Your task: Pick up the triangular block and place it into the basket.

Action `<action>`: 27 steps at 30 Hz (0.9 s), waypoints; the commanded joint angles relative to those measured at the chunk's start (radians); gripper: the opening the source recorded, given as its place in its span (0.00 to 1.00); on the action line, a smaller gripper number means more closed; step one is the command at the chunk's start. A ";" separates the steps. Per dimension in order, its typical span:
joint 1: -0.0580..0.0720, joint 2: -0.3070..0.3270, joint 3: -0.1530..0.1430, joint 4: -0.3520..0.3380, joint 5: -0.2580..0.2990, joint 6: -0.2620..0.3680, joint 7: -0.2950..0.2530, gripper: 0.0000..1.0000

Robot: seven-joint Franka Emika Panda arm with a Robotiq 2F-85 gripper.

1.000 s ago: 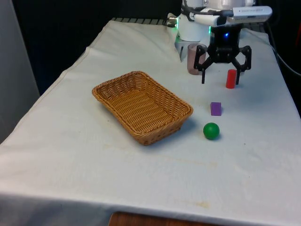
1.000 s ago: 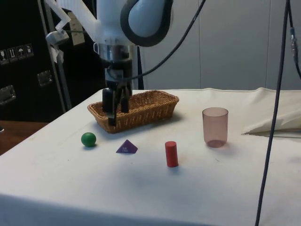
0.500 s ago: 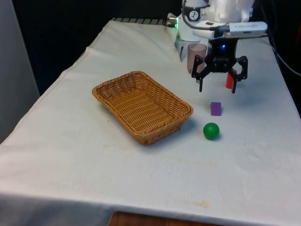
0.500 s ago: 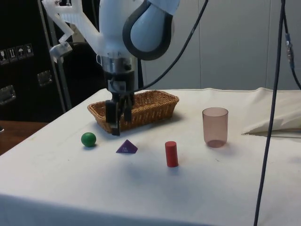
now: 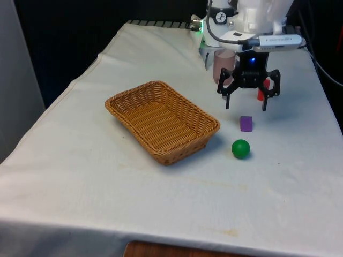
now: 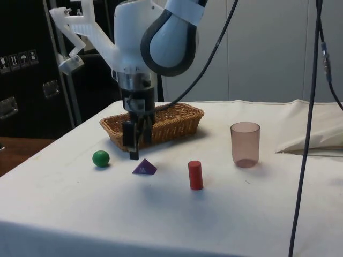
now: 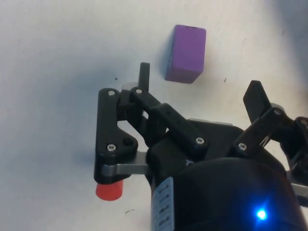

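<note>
The robot's black two-finger claw hangs released above the white tablecloth, its fingers spread wide and holding nothing. It hovers between the purple triangular block and a red cylinder, which stands partly hidden behind the claw in the front view. From the side the claw sits just above and beside the block, not touching it.

The triangular block rests on the cloth, well outside the basket. Seen from the side it is a low, smooth-faced purple wedge that comes to a peak, with a small pale mark on its face. In the front view and the wrist view it reads as a squarish purple face with clean, hard edges, lying just past the spread fingertips.

A glossy green ball lies near the block on the camera's side of it in the front view, and in the side view just beyond it. The red cylinder stands upright and plain on the block's other side, its round end also showing beneath the claw's linkage in the wrist view. A translucent pinkish cup stands upright farther on, well apart from the block.

The basket, a shallow rectangular tray of tan woven wicker with a ribbed rim, lies toward the front view's left of the block, open cloth between them. Nothing stands between the block and the basket. The cloth is matte and lightly creased.
</note>
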 commanded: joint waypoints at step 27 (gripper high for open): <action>0.003 0.073 0.005 0.037 0.002 0.012 0.024 1.00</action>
